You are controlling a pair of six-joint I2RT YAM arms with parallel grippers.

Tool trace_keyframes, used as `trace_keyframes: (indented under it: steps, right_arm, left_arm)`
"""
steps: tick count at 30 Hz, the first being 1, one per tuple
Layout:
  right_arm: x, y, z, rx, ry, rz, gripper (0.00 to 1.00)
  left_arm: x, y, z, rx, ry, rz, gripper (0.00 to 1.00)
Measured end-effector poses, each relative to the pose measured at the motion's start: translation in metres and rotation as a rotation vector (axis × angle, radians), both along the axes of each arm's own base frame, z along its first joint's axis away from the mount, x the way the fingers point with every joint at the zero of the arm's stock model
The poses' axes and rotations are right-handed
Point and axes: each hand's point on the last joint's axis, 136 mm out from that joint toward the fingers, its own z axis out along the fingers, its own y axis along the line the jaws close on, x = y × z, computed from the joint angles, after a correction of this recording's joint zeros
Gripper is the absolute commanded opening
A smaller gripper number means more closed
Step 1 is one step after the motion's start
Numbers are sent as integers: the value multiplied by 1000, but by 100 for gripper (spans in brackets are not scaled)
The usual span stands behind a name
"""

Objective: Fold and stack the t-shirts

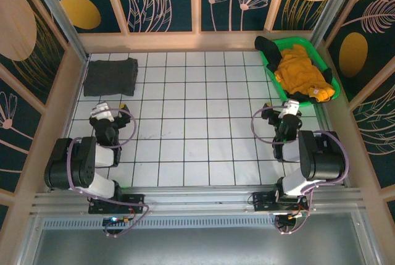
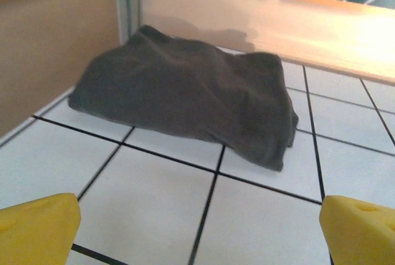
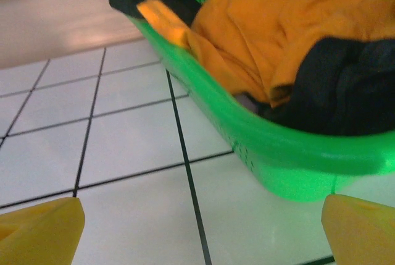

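While the charcoal t-shirt (image 2: 185,98) lies folded at the far-left corner of the table (image 1: 197,110), the mustard t-shirt (image 3: 278,24) sits crumpled in the green tray (image 3: 278,147) at far right. It is tangled with dark cloth (image 3: 345,86), possibly another garment; blur leaves this unclear. Right gripper (image 3: 200,234), fingers apart and empty, hangs just before the tray. Left gripper (image 2: 197,234), likewise apart and empty, faces the folded shirt. Risk: a shallow pinch may drag both fabrics, or catch the rim and shift the tray.

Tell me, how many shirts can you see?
3, perhaps: a folded grey shirt in the far-left corner, a yellow shirt piled in the green tray, and dark cloth beneath it. Others may be hidden there.
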Motion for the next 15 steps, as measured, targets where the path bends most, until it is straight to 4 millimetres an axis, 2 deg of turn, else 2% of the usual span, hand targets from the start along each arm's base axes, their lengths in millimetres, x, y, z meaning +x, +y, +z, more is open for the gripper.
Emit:
trace_keyframes:
  steps: [9, 15]
  right_arm:
    - [2, 0, 9, -1, -37, 3, 99]
    - [2, 3, 10, -3, -41, 18, 99]
  left_arm:
    - [5, -6, 13, 22, -49, -27, 99]
    - [7, -13, 14, 35, -49, -70, 99]
